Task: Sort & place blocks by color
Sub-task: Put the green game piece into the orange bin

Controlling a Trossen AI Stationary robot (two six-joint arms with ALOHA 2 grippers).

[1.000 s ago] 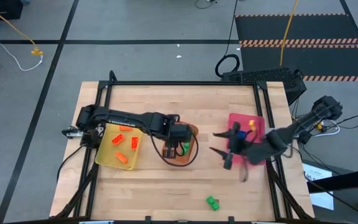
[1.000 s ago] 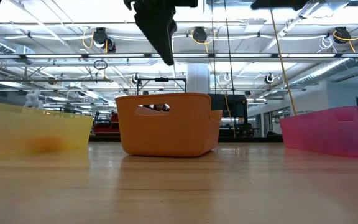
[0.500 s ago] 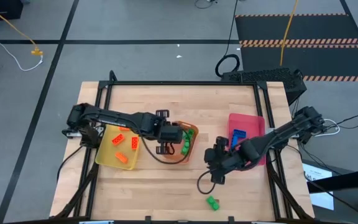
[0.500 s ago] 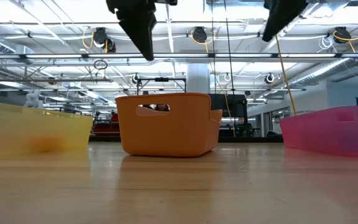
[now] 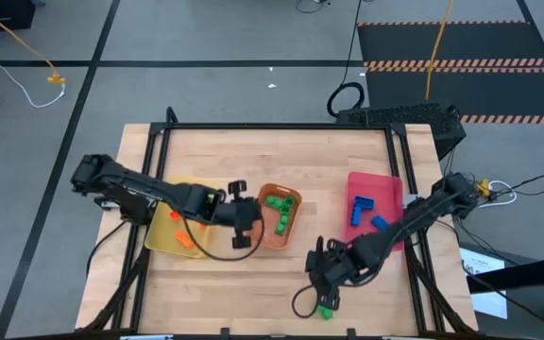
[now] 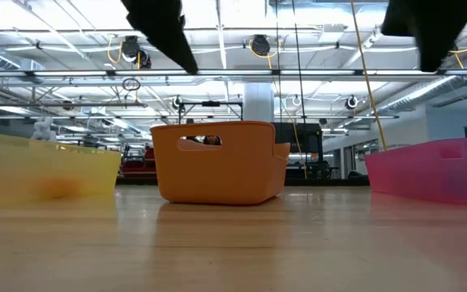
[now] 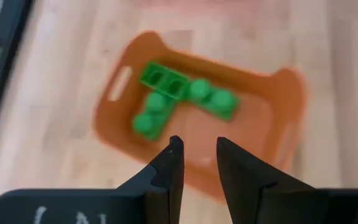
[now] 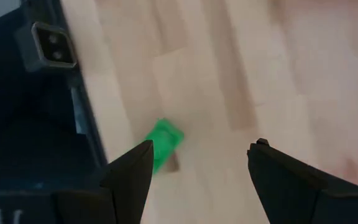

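The wooden table (image 5: 253, 151) carries three trays, and the orange tray (image 5: 294, 222) at its middle is taken as the landmark. The yellow tray (image 5: 165, 236) is set to the left of the orange tray, with orange blocks (image 5: 185, 242) seen in it under the left arm. The pink tray (image 5: 390, 194) is set to the right of the orange tray, and three blue blocks (image 5: 361, 206) lie inside it.

The left gripper (image 5: 241, 215) is held just left of the orange tray, above the bare strip between it and the yellow tray; its fingers (image 7: 171, 163) are shown nearly closed, with a narrow gap and nothing between them. The right gripper (image 5: 324, 269) is held nearer the table's front edge than the orange tray and to its right, with fingers (image 8: 135, 171) spread wide and empty.

Several green blocks (image 5: 280, 208) are gathered inside the orange tray. One green block (image 5: 325, 308) is left on the table well in front of the orange tray, just beyond the right gripper.
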